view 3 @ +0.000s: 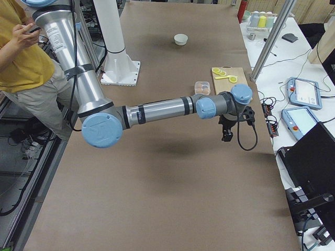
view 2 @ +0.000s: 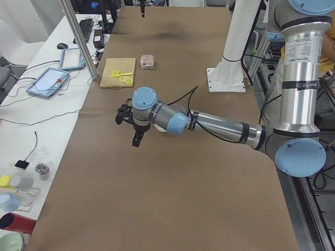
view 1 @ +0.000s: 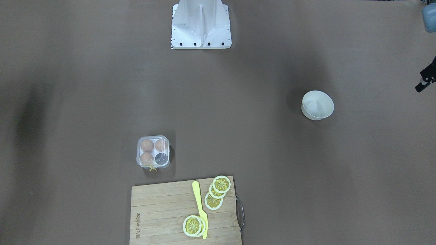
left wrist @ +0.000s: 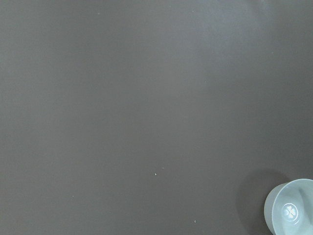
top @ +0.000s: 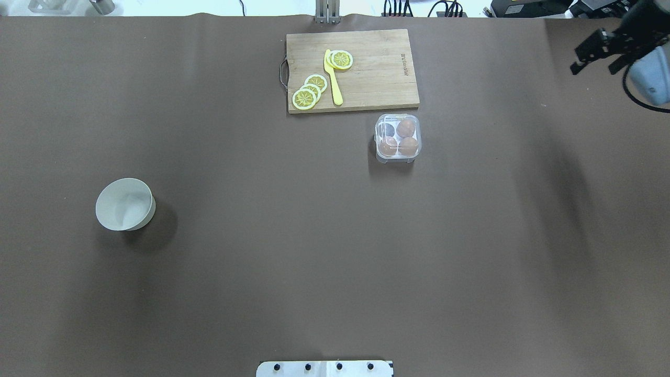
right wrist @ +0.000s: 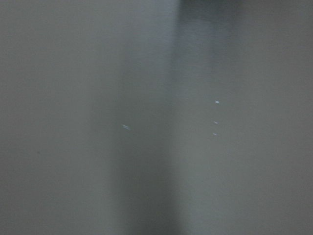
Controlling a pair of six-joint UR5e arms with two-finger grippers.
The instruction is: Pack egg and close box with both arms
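The box [view 1: 153, 152] stands on the brown table next to the cutting board, and also shows in the overhead view [top: 398, 137]. Its clear lid lies down over the tray. Three brown eggs [view 1: 147, 145] sit in its cups; I cannot tell which is the task's egg. One cup looks dark. My right gripper [top: 592, 67] hovers high at the table's far right corner, away from the box, and its fingers look apart. My left gripper [view 1: 423, 82] is cut off by the frame edge, out beyond the bowl; it is open.
A white round bowl [view 1: 317, 104] stands on my left side and shows in the left wrist view [left wrist: 291, 208]. A wooden cutting board [view 1: 160, 207] holds lemon slices [view 1: 221, 184] and a yellow knife [view 1: 200, 207]. The white pedestal [view 1: 201, 25] stands at the robot's edge.
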